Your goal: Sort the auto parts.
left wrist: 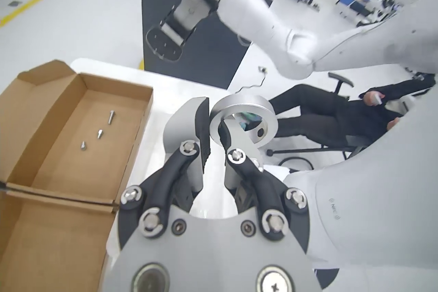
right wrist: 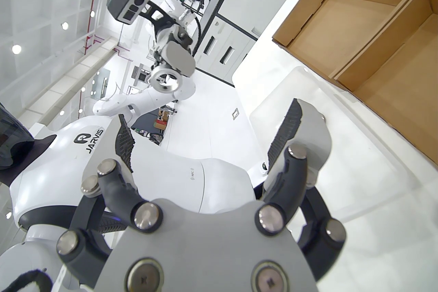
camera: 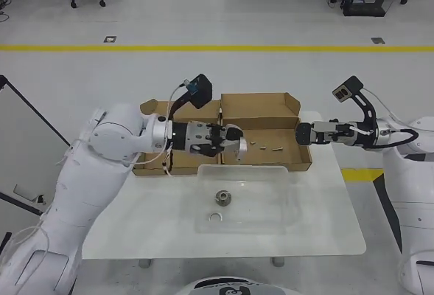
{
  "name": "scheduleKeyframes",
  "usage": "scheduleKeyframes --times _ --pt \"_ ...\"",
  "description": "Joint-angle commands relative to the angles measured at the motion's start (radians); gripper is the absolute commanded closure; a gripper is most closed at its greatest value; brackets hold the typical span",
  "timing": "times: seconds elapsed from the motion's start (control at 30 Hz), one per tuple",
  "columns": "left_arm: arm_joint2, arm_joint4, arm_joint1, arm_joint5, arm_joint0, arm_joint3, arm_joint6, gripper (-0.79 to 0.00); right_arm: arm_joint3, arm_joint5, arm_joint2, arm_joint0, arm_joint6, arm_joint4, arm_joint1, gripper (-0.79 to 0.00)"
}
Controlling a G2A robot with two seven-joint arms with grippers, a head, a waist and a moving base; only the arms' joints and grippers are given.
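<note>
The left gripper (left wrist: pixel 213 124) held a metal ring (left wrist: pixel 248 101) by its wall, with one finger outside the ring and the other finger inside its hole, so the jaws stood narrow and closed on the part. The ring was lifted off the table (camera: pixel 128 221). In the top view it lay over the near left corner of the right cardboard box (camera: pixel 272 118). This box stood at the far edge of the tabletop, right of the middle, and the left cardboard box (right wrist: pixel 345 23) stood just beside it, side by side along the same far edge. On the floor of the right box lay three small bolts (left wrist: pixel 99 133), a little apart from each other and roughly in a row. The right gripper (right wrist: pixel 208 136) was wide open and held nothing. In the top view it hung at the right rim of the right box, well apart from the ring. A clear plastic tray (camera: pixel 268 184) lay in the middle of the tabletop, touching or almost touching the near walls of the boxes. Inside it, toward its left side, were two more parts: a dark round metal part (camera: pixel 222 196) and, just nearer to the front edge of the table, a thin pale ring (camera: pixel 216 217). These two lay close to each other, but I cannot tell if they touched.
</note>
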Motion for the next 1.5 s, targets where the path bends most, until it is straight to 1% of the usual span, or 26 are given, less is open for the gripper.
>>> scheduleKeyframes --times 0.0,0.13,0.23,0.3,0.43,0.6,0.73,0.8,0.93,1.07,1.2,1.37,1.47 --pt "-0.008 -0.054 0.0 -0.035 -0.001 -0.003 0.023 0.0 0.0 0.0 0.0 0.0 0.0 0.0 0.0 -0.785" --pt "-0.006 -0.154 -0.003 -0.112 -0.013 -0.01 0.052 0.0 0.0 0.0 0.0 0.0 0.0 0.0 0.0 -0.785" --pt "0.005 -0.233 -0.005 -0.179 -0.023 -0.012 0.056 0.0 0.0 0.0 0.0 0.0 0.0 0.0 0.0 -0.785" --pt "0.018 -0.285 -0.006 -0.214 -0.029 -0.019 0.079 0.0 0.0 0.0 0.0 0.0 0.0 0.0 0.0 -0.785" --pt "0.041 -0.315 0.001 -0.285 -0.038 -0.05 0.149 0.0 0.0 0.0 0.0 0.0 0.0 0.0 0.0 -0.785" --pt "0.087 -0.318 0.022 -0.388 -0.045 -0.083 0.252 0.0 0.0 0.0 0.0 0.0 0.0 0.0 0.0 -0.785" --pt "0.094 -0.409 0.032 -0.388 -0.055 -0.137 0.252 0.0 0.0 0.0 0.0 0.0 0.0 0.0 0.0 -0.785" --pt "0.085 -0.44 0.033 -0.388 -0.051 -0.146 0.252 0.0 0.0 0.0 0.0 0.0 0.0 0.0 0.0 -0.785" --pt "0.059 -0.489 0.029 -0.388 -0.04 -0.159 0.252 0.0 0.0 0.0 0.0 0.0 0.0 0.0 0.0 -0.785" --pt "0.019 -0.54 0.015 -0.388 -0.019 -0.162 0.252 0.0 0.0 0.0 0.0 0.0 0.0 0.0 0.0 -0.785" --pt "-0.018 -0.556 -0.004 -0.388 0.005 -0.148 0.252 0.0 0.0 0.0 0.0 0.0 0.0 0.0 0.0 -0.785" --pt "-0.047 -0.564 -0.025 -0.388 0.027 -0.101 0.252 0.0 0.0 0.0 0.0 0.0 0.0 0.0 0.0 -0.785" --pt "-0.055 -0.546 -0.03 -0.388 0.031 -0.076 0.252 0.0 0.0 0.0 0.0 0.0 0.0 0.0 0.0 -0.785"
